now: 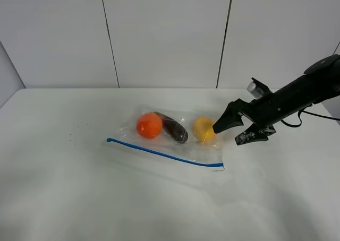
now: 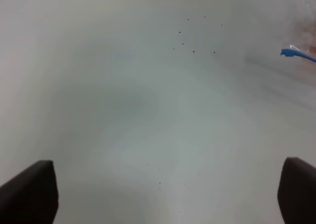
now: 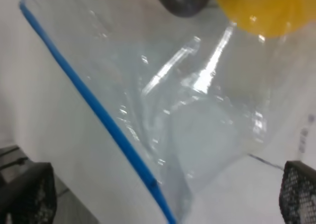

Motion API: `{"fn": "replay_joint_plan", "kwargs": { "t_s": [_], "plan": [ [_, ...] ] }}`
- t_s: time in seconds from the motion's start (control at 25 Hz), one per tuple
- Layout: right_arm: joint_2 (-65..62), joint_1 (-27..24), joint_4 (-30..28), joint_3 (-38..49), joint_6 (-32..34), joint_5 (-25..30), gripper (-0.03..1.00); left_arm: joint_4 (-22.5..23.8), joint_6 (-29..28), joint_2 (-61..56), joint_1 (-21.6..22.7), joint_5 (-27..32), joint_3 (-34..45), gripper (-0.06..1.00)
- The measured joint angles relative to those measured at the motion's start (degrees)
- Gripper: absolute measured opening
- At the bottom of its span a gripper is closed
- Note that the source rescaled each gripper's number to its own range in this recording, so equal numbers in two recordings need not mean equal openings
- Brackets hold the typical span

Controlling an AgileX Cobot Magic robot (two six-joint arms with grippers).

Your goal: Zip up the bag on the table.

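Observation:
The clear bag (image 1: 183, 145) lies flat on the white table (image 1: 79, 188), its blue zipper strip (image 1: 159, 153) along the near edge. An orange fruit (image 1: 149, 125), a dark purple fruit (image 1: 173, 127) and a yellow fruit (image 1: 203, 128) show through it. My right gripper (image 1: 227, 135) is open and empty, just right of the yellow fruit, over the bag's right end. Its wrist view shows the bag (image 3: 197, 115), the strip (image 3: 98, 110) and the yellow fruit (image 3: 266, 7) between open fingers (image 3: 27, 194). My left gripper (image 2: 163, 199) is open over bare table, out of the exterior view; the strip's end (image 2: 296, 53) shows far off.
A grey panelled wall (image 1: 164, 34) stands behind the table's far edge. The right arm (image 1: 303, 95) reaches in from the right. A few small dark specks (image 1: 71, 140) mark the tabletop left of the bag.

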Motion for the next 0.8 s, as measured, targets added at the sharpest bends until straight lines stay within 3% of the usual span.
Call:
{"fn": "replay_joint_plan", "kwargs": {
  "t_s": [0.04, 0.28, 0.52, 0.56, 0.8],
  "plan": [
    [0.0, 0.0, 0.0, 0.0, 0.0, 0.0, 1.0, 0.0, 0.0, 0.0, 0.0, 0.0, 0.0, 1.0],
    [-0.4, 0.0, -17.5, 0.0, 13.8, -5.1, 1.0, 0.0, 0.0, 0.0, 0.0, 0.0, 0.0, 1.0],
    [-3.3, 0.0, -33.0, 0.0, 21.5, -7.5, 1.0, 0.0, 0.0, 0.0, 0.0, 0.0, 0.0, 1.0],
    [-4.6, 0.0, -39.3, 0.0, 26.2, -7.6, 1.0, 0.0, 0.0, 0.0, 0.0, 0.0, 0.0, 1.0],
    [-9.2, 0.0, -61.2, 0.0, 42.4, -6.9, 1.0, 0.0, 0.0, 0.0, 0.0, 0.1, 0.0, 1.0]
  ]
}}
